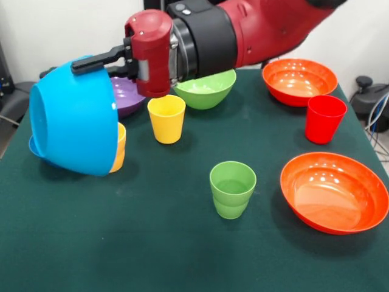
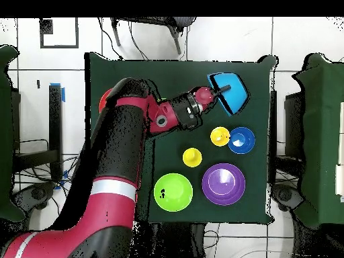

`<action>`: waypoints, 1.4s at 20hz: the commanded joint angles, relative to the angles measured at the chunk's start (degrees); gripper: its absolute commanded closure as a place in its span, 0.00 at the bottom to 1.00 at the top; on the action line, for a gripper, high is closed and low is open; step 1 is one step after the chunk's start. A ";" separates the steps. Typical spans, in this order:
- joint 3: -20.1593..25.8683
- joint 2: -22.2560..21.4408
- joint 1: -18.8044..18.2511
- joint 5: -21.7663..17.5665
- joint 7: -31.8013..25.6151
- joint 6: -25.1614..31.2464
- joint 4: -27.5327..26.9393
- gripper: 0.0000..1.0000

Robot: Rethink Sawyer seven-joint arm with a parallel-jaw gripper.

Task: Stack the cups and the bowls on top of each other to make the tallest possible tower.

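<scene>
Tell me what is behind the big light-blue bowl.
Behind the tilted light-blue bowl held by the claw, a yellow cup and a dark-blue bowl peek out; the front view mostly covers them.

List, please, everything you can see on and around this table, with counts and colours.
Places are as the front view shows them.
light-blue bowl: one, large, held tilted at the left
dark-blue bowl: one, small, beside a yellow cup
purple bowl: one, behind the light-blue bowl
green bowl: one, far middle, under the arm
orange bowls: two, far right and near right
yellow cups: two, one in the middle, one half hidden by the light-blue bowl
green cup: one, near middle
red cup: one, right
table: one, dark green
arm: one, red and black
gripper: one, black, shut on the light-blue bowl's rim
</scene>
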 commanded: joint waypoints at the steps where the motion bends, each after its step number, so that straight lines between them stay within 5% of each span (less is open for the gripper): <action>1: -0.64 6.49 1.80 -2.49 15.14 5.99 -5.12 1.00; 28: -5.46 23.59 3.86 1.87 23.24 11.99 -19.12 1.00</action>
